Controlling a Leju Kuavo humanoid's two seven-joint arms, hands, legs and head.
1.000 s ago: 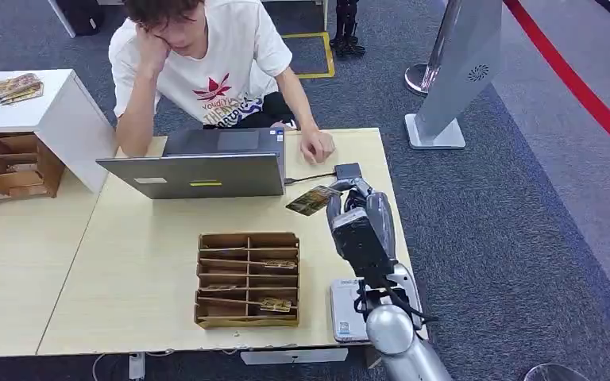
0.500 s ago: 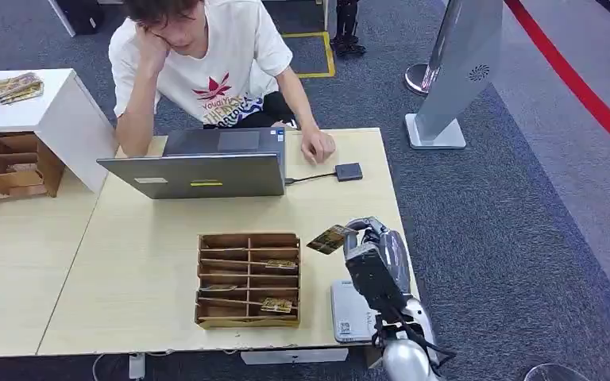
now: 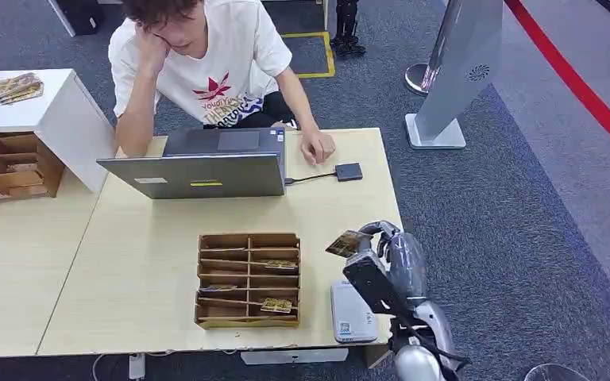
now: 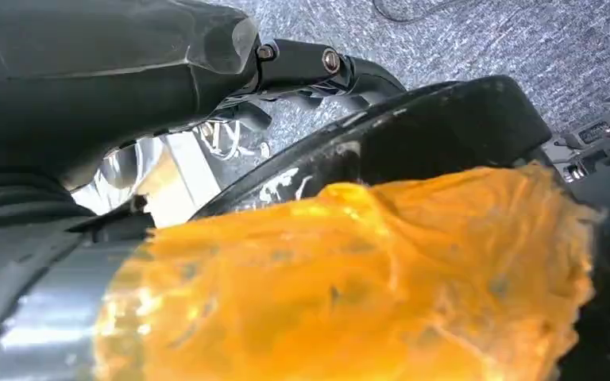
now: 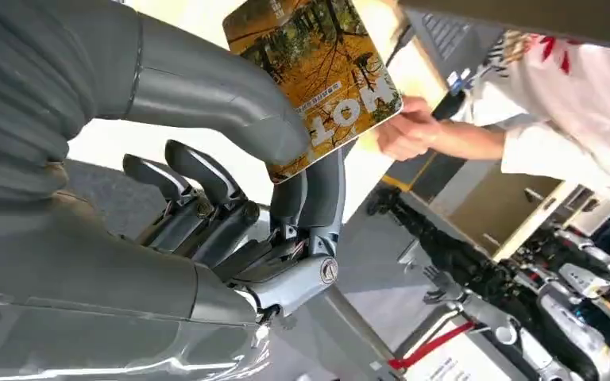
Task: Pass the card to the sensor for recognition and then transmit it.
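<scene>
Here the right hand point(image 3: 381, 258) pinches the card point(image 5: 315, 77) between thumb and fingers, above the table's point(image 3: 143, 262) right edge; its autumn-leaf print reads "HOT". At eleven o'clock lies the black sensor point(image 3: 349, 171). The left hand is open.

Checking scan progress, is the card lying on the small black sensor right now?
No, the right hand holds the card in the air, apart from the sensor.
</scene>
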